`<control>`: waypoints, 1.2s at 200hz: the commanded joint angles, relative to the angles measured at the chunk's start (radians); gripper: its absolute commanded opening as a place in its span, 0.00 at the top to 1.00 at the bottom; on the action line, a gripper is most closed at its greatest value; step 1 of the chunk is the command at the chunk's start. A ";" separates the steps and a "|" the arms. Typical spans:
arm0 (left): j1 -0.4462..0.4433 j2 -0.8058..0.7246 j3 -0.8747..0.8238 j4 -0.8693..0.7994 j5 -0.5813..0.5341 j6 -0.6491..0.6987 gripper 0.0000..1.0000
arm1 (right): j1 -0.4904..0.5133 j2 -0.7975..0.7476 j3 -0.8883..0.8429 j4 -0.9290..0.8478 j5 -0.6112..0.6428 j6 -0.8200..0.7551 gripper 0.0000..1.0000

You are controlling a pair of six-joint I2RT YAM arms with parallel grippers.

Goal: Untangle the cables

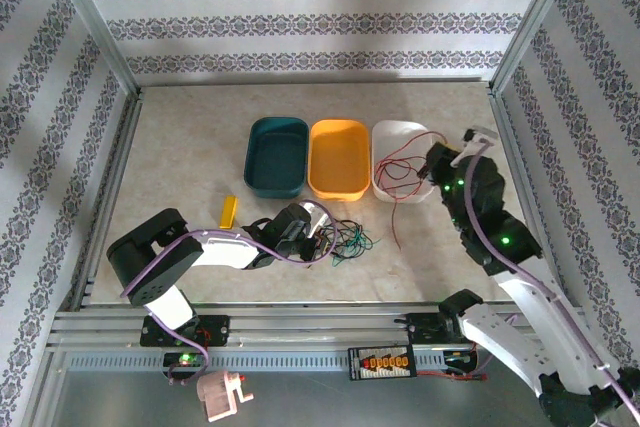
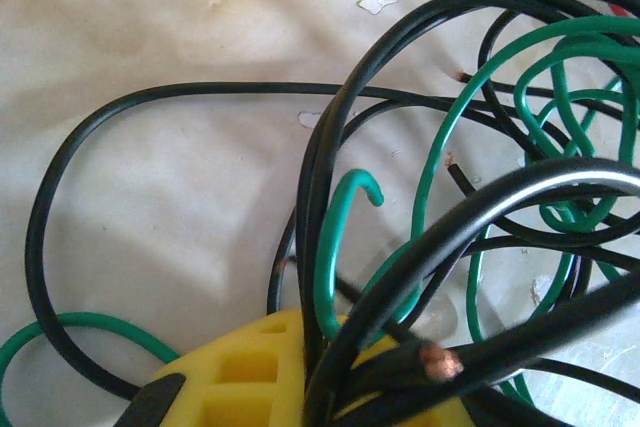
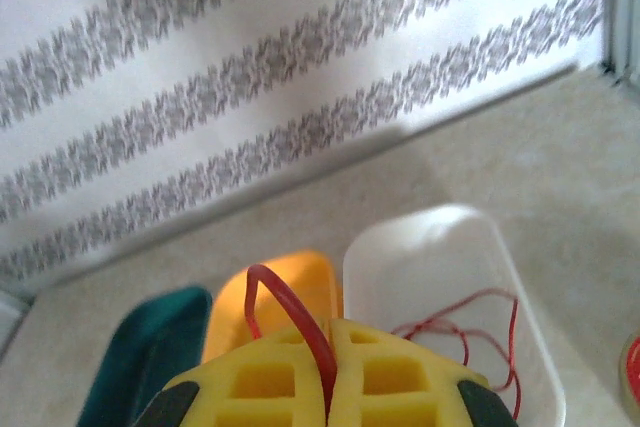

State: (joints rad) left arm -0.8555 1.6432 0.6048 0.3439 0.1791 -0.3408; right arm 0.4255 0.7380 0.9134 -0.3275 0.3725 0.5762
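The left pincer (image 2: 318,387) is clamped on black and green strands of the cables (image 1: 347,237) knotted on the bench (image 1: 190,167); the right pincer (image 3: 330,382) grips a red cable (image 3: 290,317) trailing into the white tray (image 1: 395,142). Risk: a pull may tighten the interlocked loops or drag the clump whole. Which strands the left holds is masked by overlapping wire.
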 commanded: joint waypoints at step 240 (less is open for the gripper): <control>0.006 0.037 -0.005 -0.146 -0.086 -0.004 1.00 | -0.201 0.520 0.214 0.060 0.088 -0.030 1.00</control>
State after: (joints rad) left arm -0.8555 1.6451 0.6140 0.3305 0.1711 -0.3408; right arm 0.2058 1.2366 1.1671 -0.2276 0.3046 0.4843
